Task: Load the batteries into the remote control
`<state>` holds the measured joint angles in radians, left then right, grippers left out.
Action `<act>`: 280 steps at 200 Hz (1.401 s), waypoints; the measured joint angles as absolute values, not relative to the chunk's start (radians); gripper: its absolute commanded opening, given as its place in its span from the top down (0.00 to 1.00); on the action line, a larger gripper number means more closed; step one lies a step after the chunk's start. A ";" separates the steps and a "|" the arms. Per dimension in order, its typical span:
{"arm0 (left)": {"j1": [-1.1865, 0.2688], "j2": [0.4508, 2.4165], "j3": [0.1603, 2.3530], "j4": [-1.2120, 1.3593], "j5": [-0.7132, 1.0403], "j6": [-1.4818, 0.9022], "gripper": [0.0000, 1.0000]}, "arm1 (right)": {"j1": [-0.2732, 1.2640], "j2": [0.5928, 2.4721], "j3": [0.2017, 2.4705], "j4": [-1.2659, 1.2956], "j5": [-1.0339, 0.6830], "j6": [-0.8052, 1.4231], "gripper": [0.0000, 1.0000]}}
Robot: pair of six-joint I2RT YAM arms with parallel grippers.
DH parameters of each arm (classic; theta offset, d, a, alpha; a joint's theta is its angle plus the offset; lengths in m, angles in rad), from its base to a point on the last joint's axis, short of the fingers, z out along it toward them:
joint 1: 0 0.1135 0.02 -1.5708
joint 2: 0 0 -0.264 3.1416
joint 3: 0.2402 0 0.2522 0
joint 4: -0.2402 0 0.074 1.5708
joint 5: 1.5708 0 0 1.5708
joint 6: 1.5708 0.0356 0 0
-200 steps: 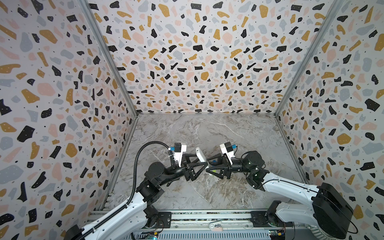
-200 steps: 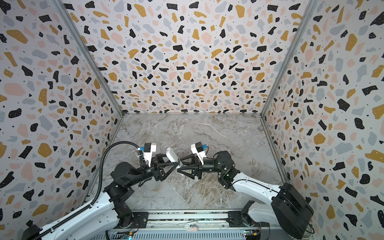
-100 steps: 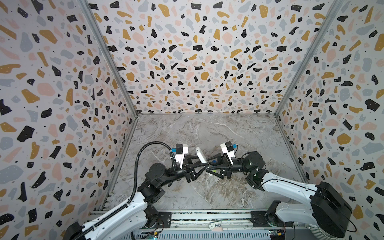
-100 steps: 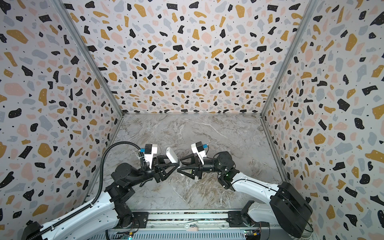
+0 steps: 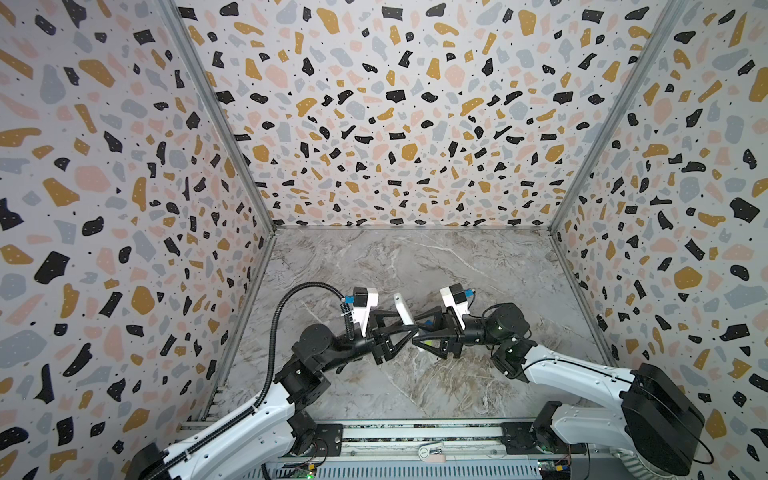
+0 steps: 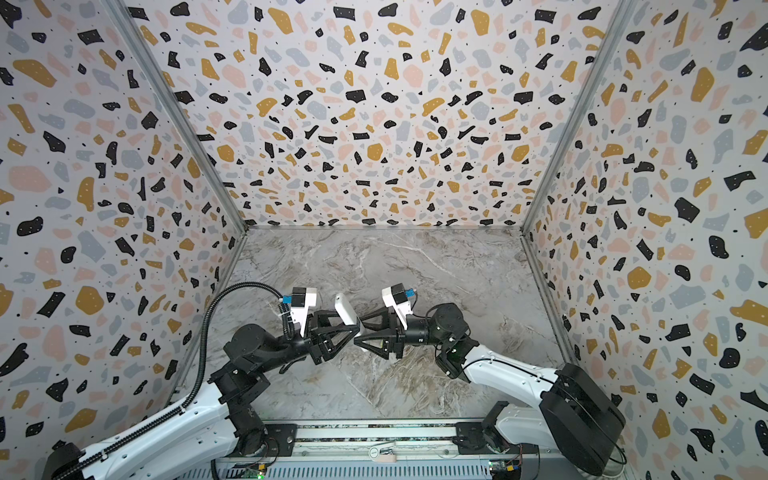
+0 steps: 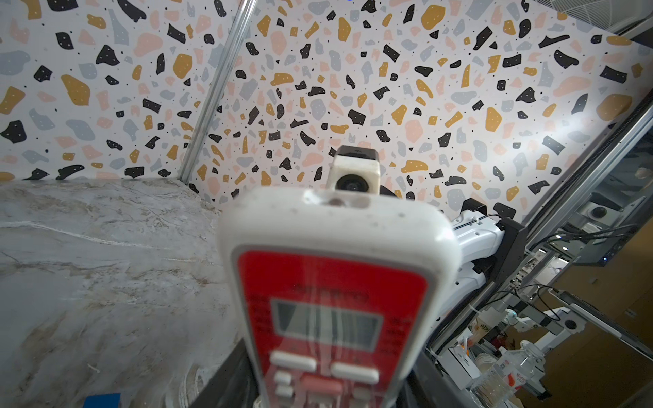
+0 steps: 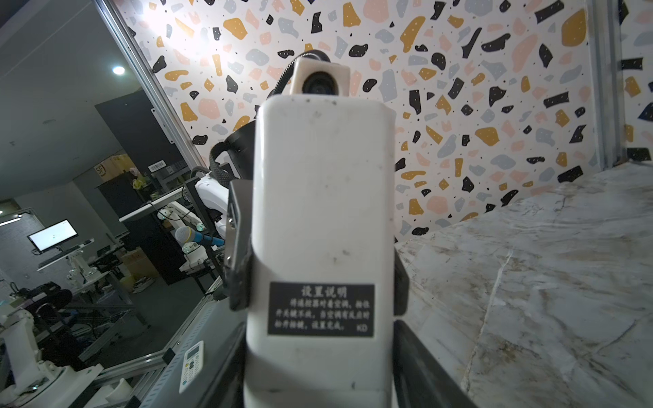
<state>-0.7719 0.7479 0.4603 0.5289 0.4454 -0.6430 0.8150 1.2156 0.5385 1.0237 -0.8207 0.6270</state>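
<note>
The remote control (image 5: 402, 308) (image 6: 346, 308) stands tilted above the table between my two grippers, its white back up in both top views. My left gripper (image 5: 407, 328) (image 6: 353, 328) is shut on its sides. The left wrist view shows its red front, grey display and white buttons (image 7: 332, 282) between my left gripper's (image 7: 328, 385) jaws. In the right wrist view the white back with a black label (image 8: 321, 194) fills the middle, and the left fingers (image 8: 240, 254) clamp its edges. My right gripper (image 5: 419, 338) (image 8: 318, 371) flanks its lower end, slightly open. The batteries are out of view.
A blue cube (image 7: 102, 401) lies on the marble table (image 5: 415, 270). Bits of a blue cube (image 5: 432, 322) and a yellow-green one (image 5: 430, 343) show through the right gripper's frame. Patterned walls enclose three sides, and a metal rail (image 5: 395, 436) runs along the front.
My left gripper has closed onto the remote. My right gripper's jaws have widened a little around its lower end. Both arms have stayed almost in place.
</note>
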 measured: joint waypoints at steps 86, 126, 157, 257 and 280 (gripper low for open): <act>-0.775 0.791 0.619 0.133 0.222 -0.544 0.71 | 0.820 1.089 0.495 0.825 -0.650 0.514 0.07; -0.775 0.861 0.711 -0.078 0.131 -0.509 0.71 | 0.819 1.031 0.492 0.673 -0.549 0.441 0.06; -0.775 0.902 0.715 -0.188 0.082 -0.509 0.71 | 0.819 0.989 0.492 0.545 -0.459 0.382 0.04; -0.775 1.152 0.733 -0.406 0.013 -0.579 0.71 | 0.819 0.960 0.484 0.331 -0.262 0.235 0.01; -0.775 1.190 0.769 -0.433 0.012 -0.596 0.71 | 0.819 0.966 0.462 0.319 -0.232 0.208 0.01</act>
<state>-0.7753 1.1896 0.7689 -0.4328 0.0116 -0.5961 0.8192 0.9661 0.4622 0.3195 -0.2321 0.2081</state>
